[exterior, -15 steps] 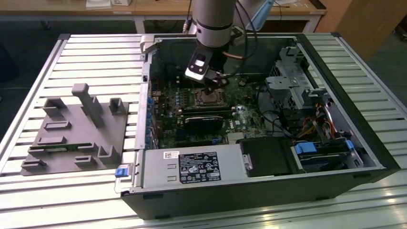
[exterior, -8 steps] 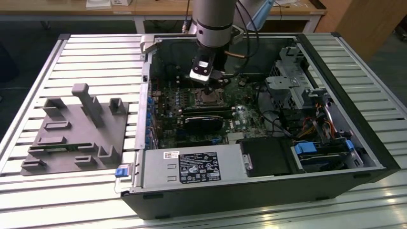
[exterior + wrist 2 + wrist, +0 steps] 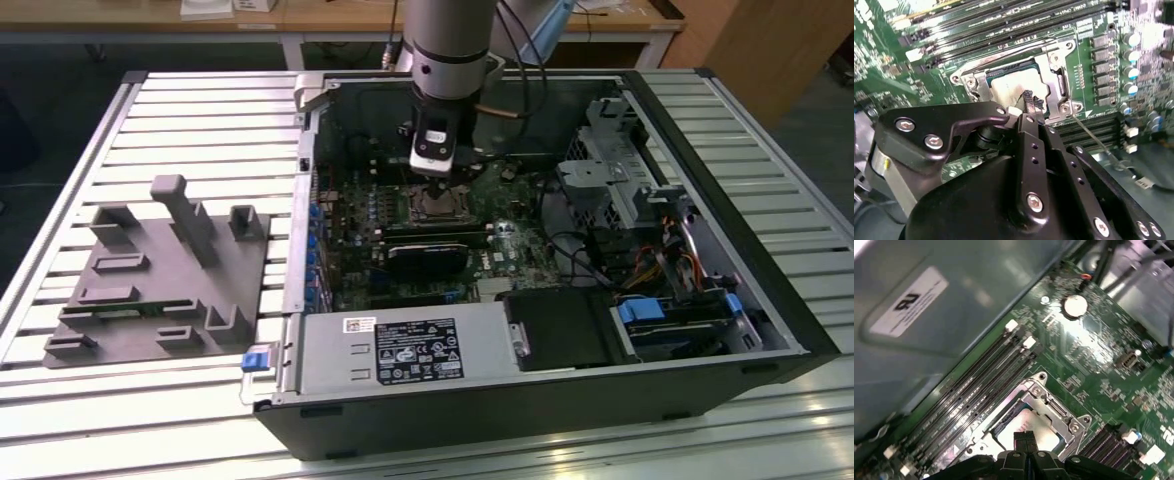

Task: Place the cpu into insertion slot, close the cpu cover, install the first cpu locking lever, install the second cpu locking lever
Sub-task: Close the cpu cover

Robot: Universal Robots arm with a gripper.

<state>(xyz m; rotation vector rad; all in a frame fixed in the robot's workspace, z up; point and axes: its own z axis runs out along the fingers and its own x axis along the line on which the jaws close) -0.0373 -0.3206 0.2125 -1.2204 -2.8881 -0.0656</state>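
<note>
The cpu [image 3: 1004,87] [image 3: 1041,427], a pale square chip, lies in the insertion slot [image 3: 438,207] on the green motherboard inside the open computer case. The cpu cover [image 3: 1050,67] [image 3: 1051,407], a silvery frame, lies down around it, and the chip shows through its window. One thin wire locking lever [image 3: 1094,140] sticks out from the socket's corner, and another [image 3: 1009,50] runs along the socket's edge beside the memory slots. My gripper [image 3: 1030,100] [image 3: 1024,439] [image 3: 437,172] hangs just above the chip, shut, its black fingertips pressed together with nothing between them.
Long black memory slots [image 3: 979,390] run beside the socket. A black graphics card [image 3: 434,262] lies just on the near side of it, with the power supply [image 3: 400,350] at the case's front. Drive cage and cables [image 3: 627,170] fill the exterior view's right. A grey fixture [image 3: 160,280] stands on the slatted table.
</note>
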